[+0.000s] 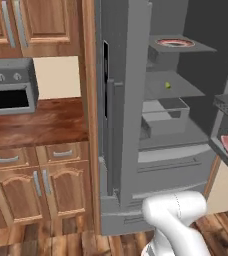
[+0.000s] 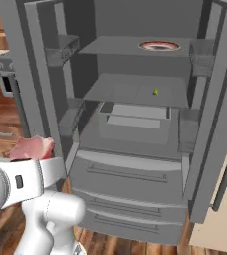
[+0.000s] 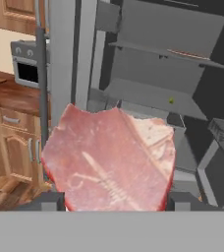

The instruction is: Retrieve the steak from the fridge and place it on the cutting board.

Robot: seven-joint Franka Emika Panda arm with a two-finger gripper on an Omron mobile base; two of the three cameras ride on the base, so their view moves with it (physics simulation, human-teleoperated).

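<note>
Claw (image 3: 115,204) is clamped on the steak (image 3: 111,160), slab standing up between the tips, out front of the open fridge (image 2: 135,129), w/ the wooden table (image 1: 36,122) off left — board's likely that way.

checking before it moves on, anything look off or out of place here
Nothing spilled or damaged. The fridge stands wide open, and the steak is out of it, gripped upright between the gripper's fingers.

Both base views face open fridge (image 1: 136,100) from opposite sides; hand view close behind steak (image 3: 111,160).
</note>
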